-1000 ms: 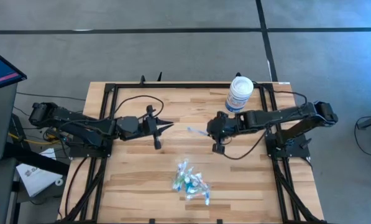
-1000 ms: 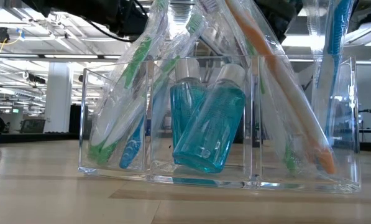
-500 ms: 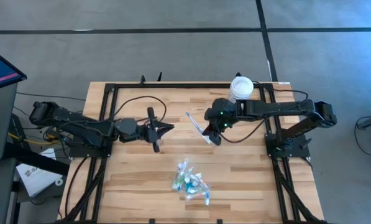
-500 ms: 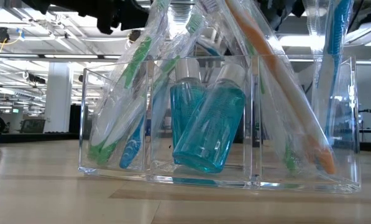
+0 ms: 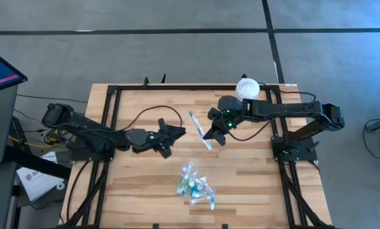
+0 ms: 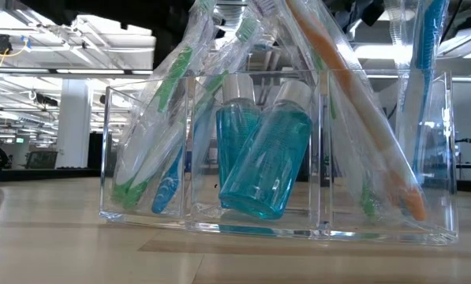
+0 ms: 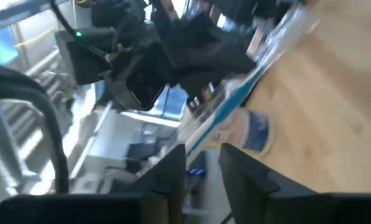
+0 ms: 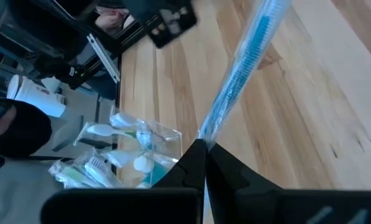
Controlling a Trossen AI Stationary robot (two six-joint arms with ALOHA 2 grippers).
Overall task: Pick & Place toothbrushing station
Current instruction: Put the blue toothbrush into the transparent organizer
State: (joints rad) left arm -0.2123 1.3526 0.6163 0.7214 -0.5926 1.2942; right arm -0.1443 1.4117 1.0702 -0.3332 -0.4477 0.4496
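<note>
Clear divided tray (image 6: 278, 213) stands near table's front edge, packed with wrapped toothbrushes, green (image 6: 168, 83), blue and orange, plus two teal bottles (image 6: 263, 162). Another wrapped blue toothbrush (image 5: 200, 130) is pinched in the clenched right gripper (image 5: 211, 135) above mid-table. Left gripper (image 5: 177, 132) points at it, fingers slightly parted, holding nothing. White tub (image 5: 246, 88) at back.

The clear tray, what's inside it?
The clear tray holds wrapped toothbrushes, green, blue and orange, plus two teal bottles. Their wrappers overlap, so I can't count them all.
</note>
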